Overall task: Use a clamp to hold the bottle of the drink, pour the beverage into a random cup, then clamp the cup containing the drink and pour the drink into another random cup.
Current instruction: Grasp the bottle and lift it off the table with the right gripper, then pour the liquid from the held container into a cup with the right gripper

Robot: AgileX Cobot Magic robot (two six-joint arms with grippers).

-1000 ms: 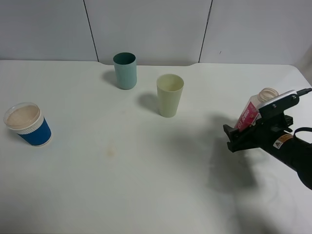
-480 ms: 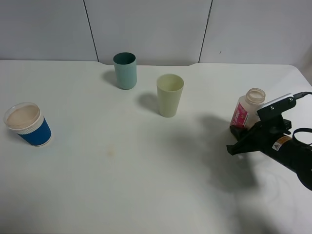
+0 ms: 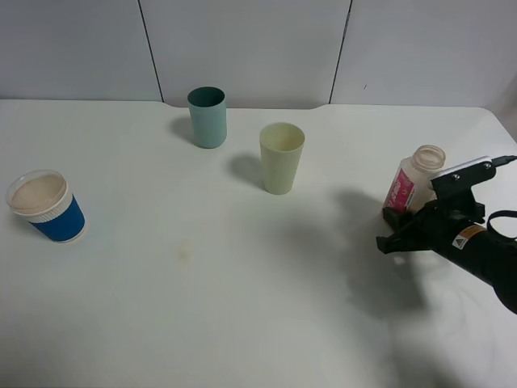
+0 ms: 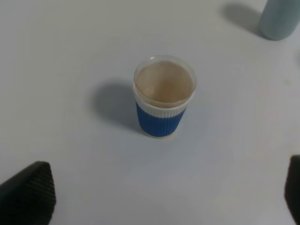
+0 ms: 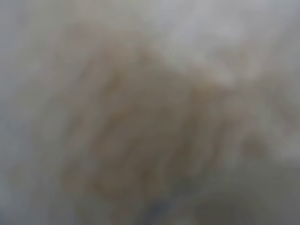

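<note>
White table: bottle, which we judge light and slick, best held mid-body; right gripper clamped low on it; left gripper wide, empty.

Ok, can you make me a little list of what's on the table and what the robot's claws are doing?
cups: teal cup, yellow cup, blue cup
drink: bottle, standing at the right, pink label
right gripper: shut on the bottle, low down
left gripper: open, facing the blue cup
</note>
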